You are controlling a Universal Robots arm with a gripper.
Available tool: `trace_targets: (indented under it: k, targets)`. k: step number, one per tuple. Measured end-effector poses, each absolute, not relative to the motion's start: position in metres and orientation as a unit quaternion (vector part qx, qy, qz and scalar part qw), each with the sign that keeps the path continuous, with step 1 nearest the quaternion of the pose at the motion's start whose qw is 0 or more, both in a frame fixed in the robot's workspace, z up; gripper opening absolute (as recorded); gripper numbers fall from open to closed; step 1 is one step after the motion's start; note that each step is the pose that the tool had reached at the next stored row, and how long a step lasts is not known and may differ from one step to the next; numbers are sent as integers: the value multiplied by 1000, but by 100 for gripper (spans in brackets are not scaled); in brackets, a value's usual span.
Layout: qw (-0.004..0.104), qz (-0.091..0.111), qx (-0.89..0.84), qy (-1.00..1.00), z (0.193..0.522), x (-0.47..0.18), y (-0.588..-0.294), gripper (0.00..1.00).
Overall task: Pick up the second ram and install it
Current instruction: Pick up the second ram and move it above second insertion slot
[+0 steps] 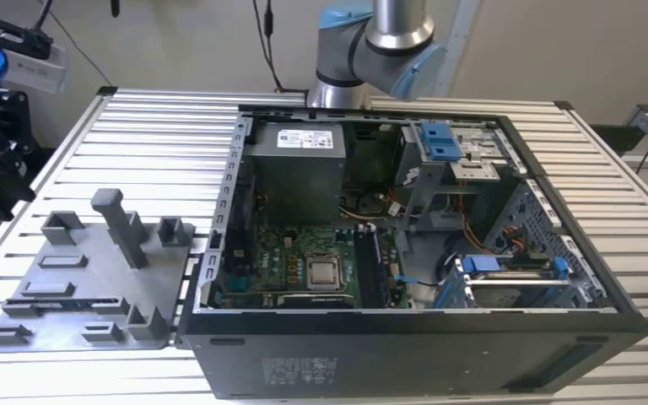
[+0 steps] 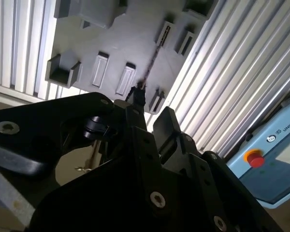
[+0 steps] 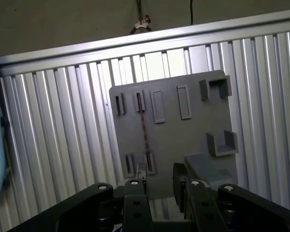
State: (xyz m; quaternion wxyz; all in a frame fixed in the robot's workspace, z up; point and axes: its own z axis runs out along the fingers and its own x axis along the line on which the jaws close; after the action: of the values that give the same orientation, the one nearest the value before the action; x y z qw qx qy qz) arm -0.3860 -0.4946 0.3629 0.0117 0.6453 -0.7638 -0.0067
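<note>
A ribbed aluminium surface point(image 1: 155, 126) carries a large black computer case point(image 1: 414, 354), lying open with its boards and cables showing. The case takes up most of the exterior view's right. Bare slats stay free behind it and at the exterior view's left. A grey and blue robot arm point(image 1: 386, 42) rises behind the case, cut off by the frame. Just beside the case, at the exterior view's left and close to the surface's edges, lies a flat grey plastic fixture plate point(image 1: 99, 270) with blocks and posts.

In both wrist views the black pincer point(image 3: 159, 176) hangs well above this plate, released, its fingertips apart with nothing between. The second ram point(image 3: 144, 126), a thin dark circuit-board stick, stands on edge in the plate's slots, barely a line and hard to make out.
</note>
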Motion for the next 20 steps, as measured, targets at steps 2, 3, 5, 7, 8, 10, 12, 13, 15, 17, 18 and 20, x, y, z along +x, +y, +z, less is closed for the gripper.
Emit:
trace_targets:
  k: [2,3,5,7,8,10,12,13,15,17,18,20]
  targets:
    - [13,-6,645,-764,362,-386,-491,36]
    - [13,-5,644,-765,362,-386,-490,36]
    - [14,-4,644,-765,362,-386,-486,36]
    - [15,-3,643,-766,361,-386,-483,36]
    - [15,-3,643,-766,361,-386,-482,36]
    - [15,-3,642,-766,360,-386,-480,36]
    - [15,-3,643,-766,359,-386,-480,36]
    - [15,-3,642,-766,358,-386,-479,36]
    - [16,-2,642,-766,357,-386,-478,36]
    - [16,-2,643,-766,357,-386,-478,36]
    - [16,-2,642,-766,357,-386,-478,36]
    - [16,-2,642,-766,357,-386,-478,36]
